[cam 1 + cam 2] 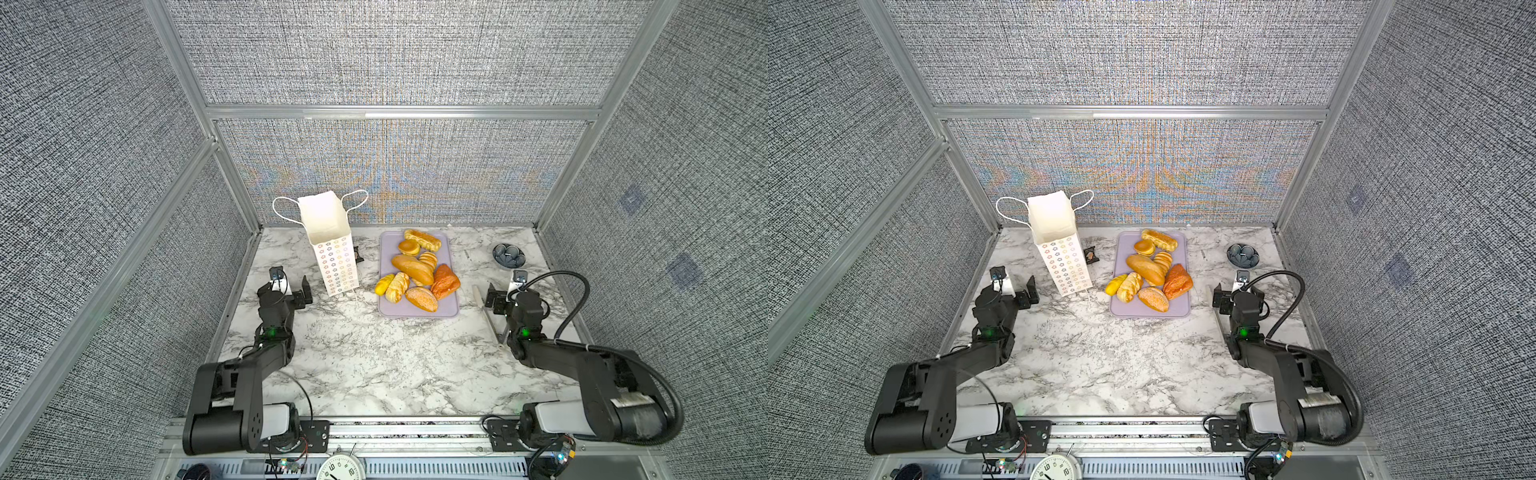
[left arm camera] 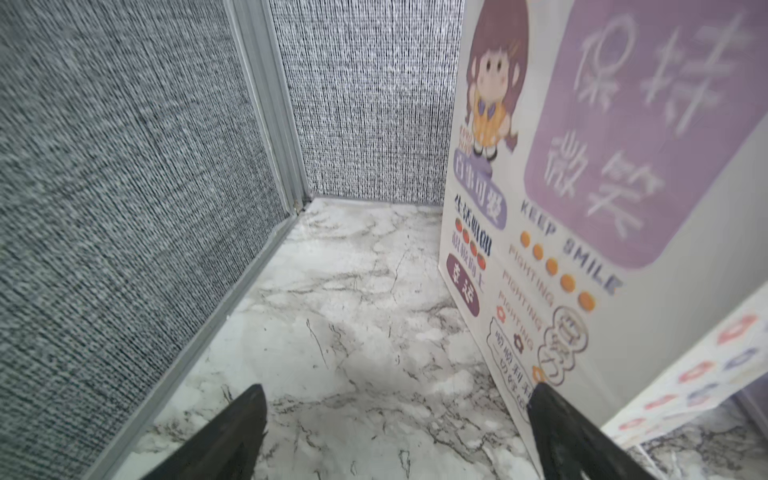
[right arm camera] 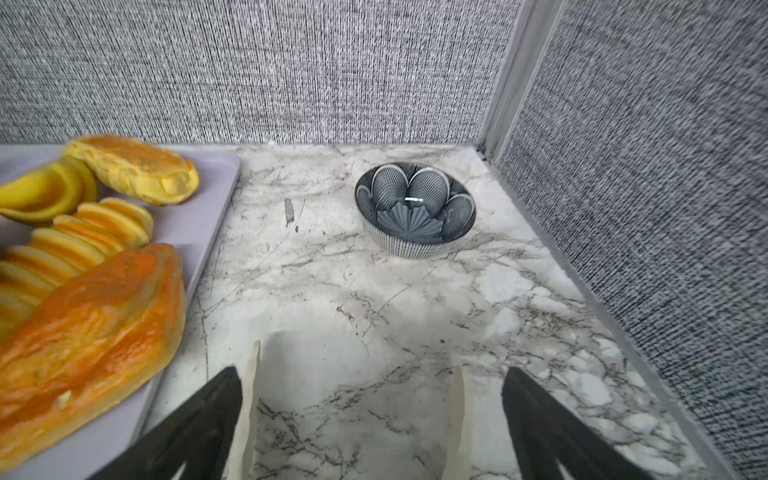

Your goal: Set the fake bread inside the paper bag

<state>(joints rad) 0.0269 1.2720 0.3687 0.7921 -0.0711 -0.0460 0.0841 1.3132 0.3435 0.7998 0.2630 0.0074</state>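
Fake bread [image 1: 412, 269]: about eight pieces piled on the lavender tray [image 1: 415, 312], mid-table toward the back, in both top views. A long golden loaf lies in the middle and a reddish-brown pastry on the right. A sugar-speckled bun is nearest the arms, and a yellow piece sits at the tray's left edge.

Paper bag [image 1: 337, 266] stands upright just left of the tray, not touching it, mouth open upward. Its cord handles [image 1: 273, 206] flop outward on both sides.

A small dark object [image 1: 359, 256] sits on the marble tabletop [image 1: 353, 365] between bag and tray, too small to identify. A blue-grey patterned bowl [image 3: 415, 208] is near the back right corner, well apart from the tray. A clock [image 1: 338, 467] is at the front rail.

Left gripper [image 2: 397, 390] is well above the table, just beside the bag's broad face, fingers spread wide with nothing between them. Right gripper [image 3: 374, 374] is to the right of the tray, fingers spread wide, gripping nothing. Two thin pale strips [image 3: 250, 395] stand between its fingers; cannot tell if they touch.

Writing on the bag's broad face, left wrist view:
- "KEEP SMILE"
- "FIGHTING", repeated
- large 保持微笑 on a lilac panel
- a cartoon girl above smaller characters, too blurred to read

The bag's narrow face has rows of coloured ring-flowers.
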